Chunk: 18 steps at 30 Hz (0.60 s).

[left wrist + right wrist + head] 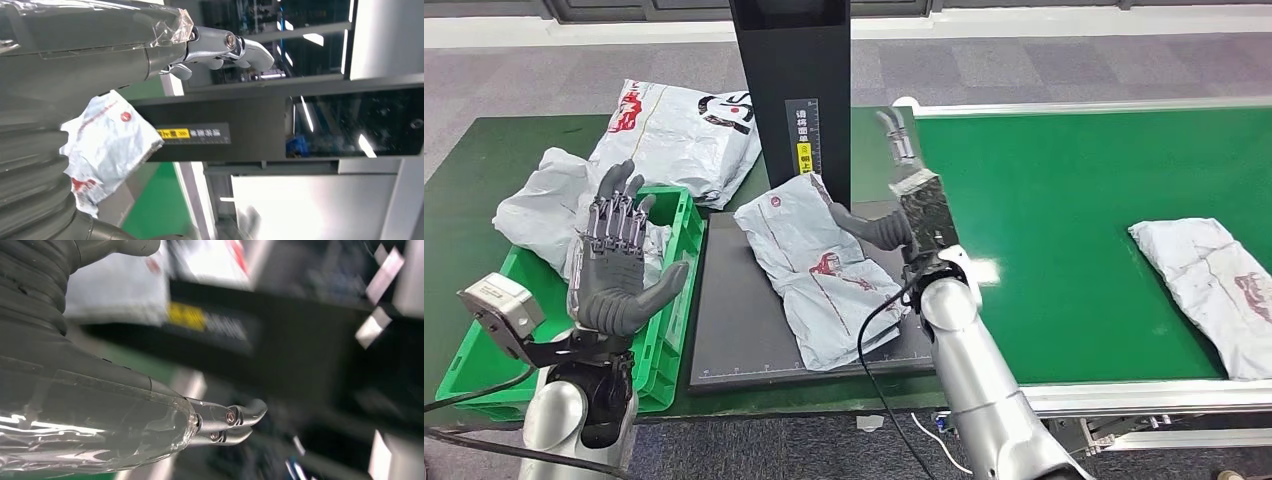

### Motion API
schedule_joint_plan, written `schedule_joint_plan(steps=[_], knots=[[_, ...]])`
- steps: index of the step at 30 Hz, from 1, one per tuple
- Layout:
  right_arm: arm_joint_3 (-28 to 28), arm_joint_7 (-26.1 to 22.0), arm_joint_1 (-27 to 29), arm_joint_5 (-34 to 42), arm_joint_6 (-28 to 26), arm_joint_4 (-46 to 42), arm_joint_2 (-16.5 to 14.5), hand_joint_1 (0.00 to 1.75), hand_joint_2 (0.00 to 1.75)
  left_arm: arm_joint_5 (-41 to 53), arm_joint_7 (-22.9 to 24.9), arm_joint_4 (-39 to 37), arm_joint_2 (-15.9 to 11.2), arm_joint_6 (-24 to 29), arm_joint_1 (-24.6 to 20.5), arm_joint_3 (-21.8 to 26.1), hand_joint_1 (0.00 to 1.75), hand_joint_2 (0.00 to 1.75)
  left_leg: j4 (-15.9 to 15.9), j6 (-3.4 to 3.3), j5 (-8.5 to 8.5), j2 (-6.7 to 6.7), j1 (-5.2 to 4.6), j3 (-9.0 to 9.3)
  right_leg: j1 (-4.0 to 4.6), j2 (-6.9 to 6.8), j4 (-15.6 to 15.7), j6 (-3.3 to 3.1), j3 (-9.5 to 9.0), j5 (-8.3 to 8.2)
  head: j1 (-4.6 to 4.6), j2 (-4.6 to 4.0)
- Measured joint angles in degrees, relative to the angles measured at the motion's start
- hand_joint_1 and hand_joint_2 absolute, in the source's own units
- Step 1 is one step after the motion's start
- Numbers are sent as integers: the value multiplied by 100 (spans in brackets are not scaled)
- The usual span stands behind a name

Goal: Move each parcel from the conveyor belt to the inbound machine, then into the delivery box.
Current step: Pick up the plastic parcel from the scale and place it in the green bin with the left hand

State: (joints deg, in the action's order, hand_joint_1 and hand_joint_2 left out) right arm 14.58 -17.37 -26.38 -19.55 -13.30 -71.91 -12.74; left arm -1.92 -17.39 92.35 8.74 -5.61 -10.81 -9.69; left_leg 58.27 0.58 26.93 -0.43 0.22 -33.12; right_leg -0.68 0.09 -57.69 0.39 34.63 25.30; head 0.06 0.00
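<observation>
Grey plastic parcel (824, 270): crumpled mailer bag with red print, lying flat on the black scale plate (744, 340) of the inbound machine, at the foot of its post.
Machine post (794, 90): smooth black upright column with a yellow label and a printed ruler strip; the plate below is matte, flat and square.
Conveyor belt (1064, 230): smooth bright green surface with a silver metal edge, to the right of the machine.
Second parcel (1214, 290): wrinkled grey bag with a red mark, lying flat on the belt, well apart from the machine.
Delivery box (674, 300): green ribbed plastic crate on the table (484, 170), just left of the plate; a crumpled grey bag (544, 210) sits in it.
Large bag (684, 130): glossy grey, with red and black print, on the table behind the crate.
Left hand (619, 260): raised above the crate, palm turned away, fingers spread, holding nothing.
Right hand (894, 215): beside the post, thumb touching the right edge of the parcel on the plate; its fingers grip nothing.
</observation>
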Motion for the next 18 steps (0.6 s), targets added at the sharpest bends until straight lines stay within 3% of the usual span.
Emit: schedule_joint_plan(steps=[4,11,18], knots=[[-1,-121,585,-276,-499,-1306,124,0,175,162,-3,79,-28,78,107,13,0,175,0,0,6,3,0,0,0,2,1,0,4,1,0,0],[-169,-643,1831,-851,-2305,-3244,157,0,175,1811,238,-21,-38,502,164,-28,0,175,0,2,8,3,0,2,0,0,2,-1,5,4,1,0],[-311,-710,2453,-861,-2525,-4154,157,0,175,2275,302,-233,-26,638,126,-139,0,175,0,2,17,34,0,9,0,26,2,-2,9,3,1,0]])
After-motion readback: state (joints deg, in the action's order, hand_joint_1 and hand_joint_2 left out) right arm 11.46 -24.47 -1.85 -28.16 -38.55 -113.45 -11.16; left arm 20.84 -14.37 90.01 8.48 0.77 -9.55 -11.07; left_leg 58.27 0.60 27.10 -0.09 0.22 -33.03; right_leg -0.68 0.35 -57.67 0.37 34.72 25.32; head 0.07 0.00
